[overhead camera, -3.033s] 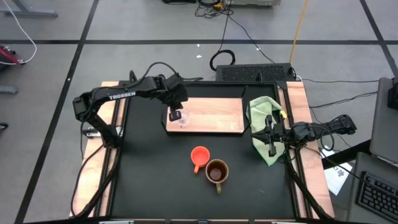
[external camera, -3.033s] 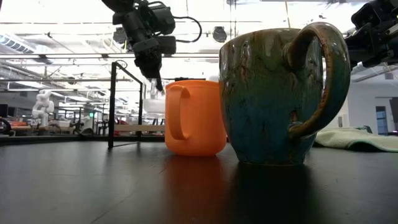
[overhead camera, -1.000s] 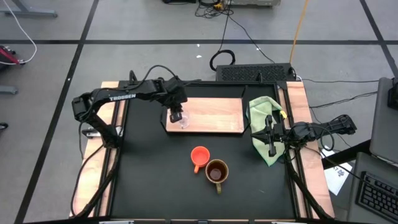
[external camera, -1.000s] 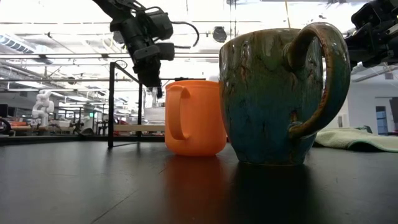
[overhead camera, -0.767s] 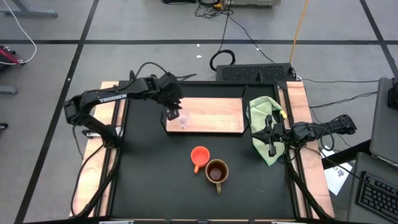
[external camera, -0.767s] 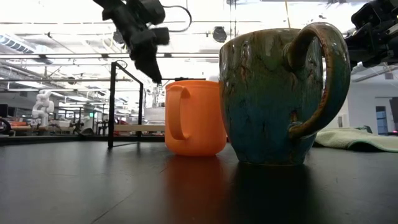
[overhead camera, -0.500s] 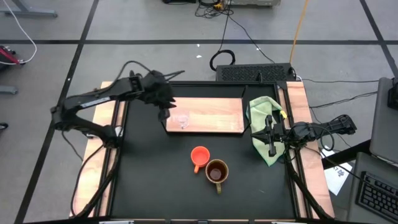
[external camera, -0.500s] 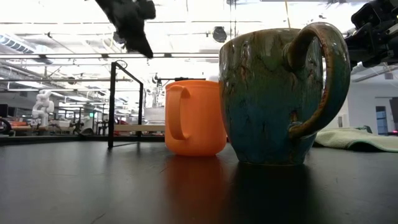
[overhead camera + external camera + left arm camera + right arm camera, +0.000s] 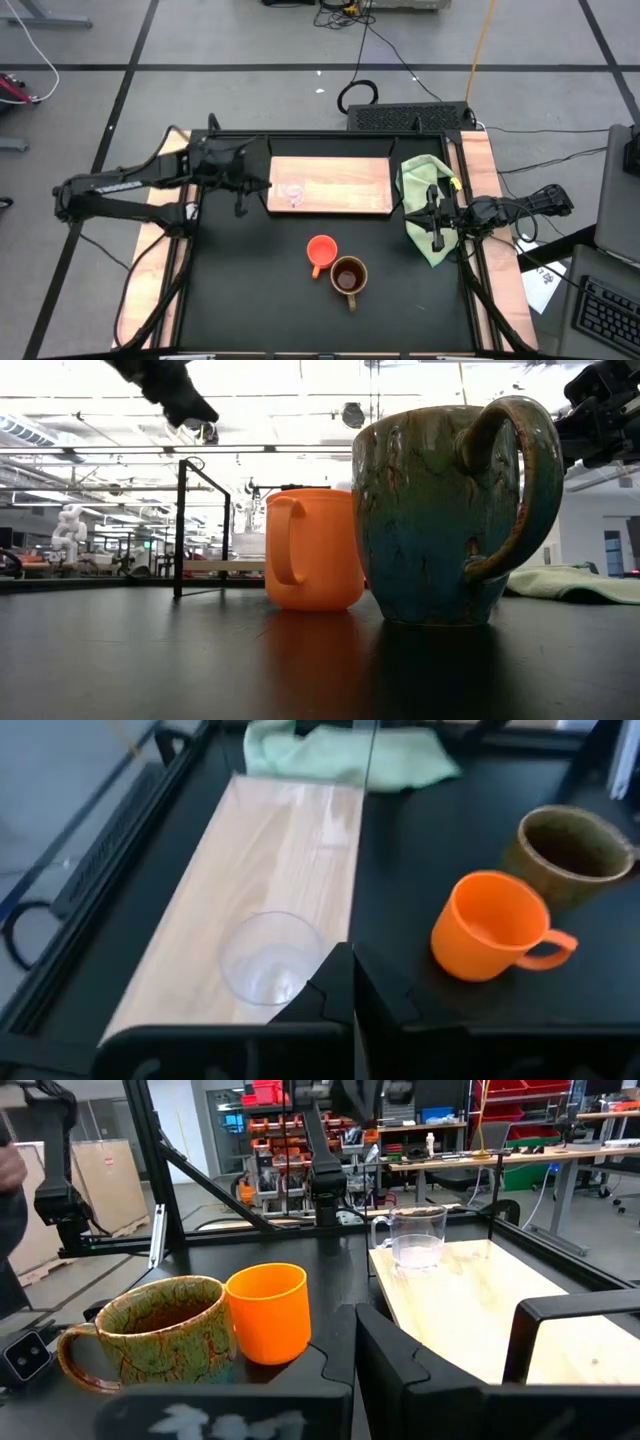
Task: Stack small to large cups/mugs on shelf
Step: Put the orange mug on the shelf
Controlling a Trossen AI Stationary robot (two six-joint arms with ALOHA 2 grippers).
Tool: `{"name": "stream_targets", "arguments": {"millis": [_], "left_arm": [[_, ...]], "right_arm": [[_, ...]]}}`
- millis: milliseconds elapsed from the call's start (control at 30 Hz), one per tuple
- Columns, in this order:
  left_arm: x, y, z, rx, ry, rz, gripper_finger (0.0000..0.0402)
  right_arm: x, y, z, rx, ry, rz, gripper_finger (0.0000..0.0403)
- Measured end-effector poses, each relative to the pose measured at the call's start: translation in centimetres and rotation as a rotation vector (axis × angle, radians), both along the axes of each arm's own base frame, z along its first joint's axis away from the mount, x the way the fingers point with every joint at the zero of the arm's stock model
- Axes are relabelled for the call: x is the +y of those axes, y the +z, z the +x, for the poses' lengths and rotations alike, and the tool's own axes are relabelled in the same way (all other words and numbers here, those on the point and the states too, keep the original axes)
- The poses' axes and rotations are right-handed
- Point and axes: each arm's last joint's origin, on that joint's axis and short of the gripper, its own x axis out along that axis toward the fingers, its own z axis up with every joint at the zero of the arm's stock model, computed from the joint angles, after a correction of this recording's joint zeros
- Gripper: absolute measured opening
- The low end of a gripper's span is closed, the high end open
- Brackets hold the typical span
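High view: glass cup (image 9: 291,192) on shelf (image 9: 340,185), seemingly just beside closed, empty left claw (image 9: 240,207).

Two slender matte-black jointed arms are showing in the high view, the left arm (image 9: 130,186) at the middle left of the frame carrying small white lettering along its long link and a thin black cable looping over its upper joints. The right arm (image 9: 500,212) at the middle right is showing blocky black segments with dark cables trailing beside it. In each wrist view, two angular black plastic fingers (image 9: 330,995) are rising at the bottom centre above a broad dark crossbar.
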Motion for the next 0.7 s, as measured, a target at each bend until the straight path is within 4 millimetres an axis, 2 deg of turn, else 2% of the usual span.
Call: {"name": "stream_targets", "arguments": {"millis": [233,700], "left_arm": [[-2.0,-4.7,-2.4,-0.165,-0.018,-0.012,0.0001],[-4.9,-13.1,-3.2,-0.375,-0.193,-0.014,0.0]], "right_arm": [[0.0,0.0,0.0,0.0,0.001,-0.014,0.0],[0.0,0.3,0.0,-0.032,0.001,-0.04,0.0]]}}
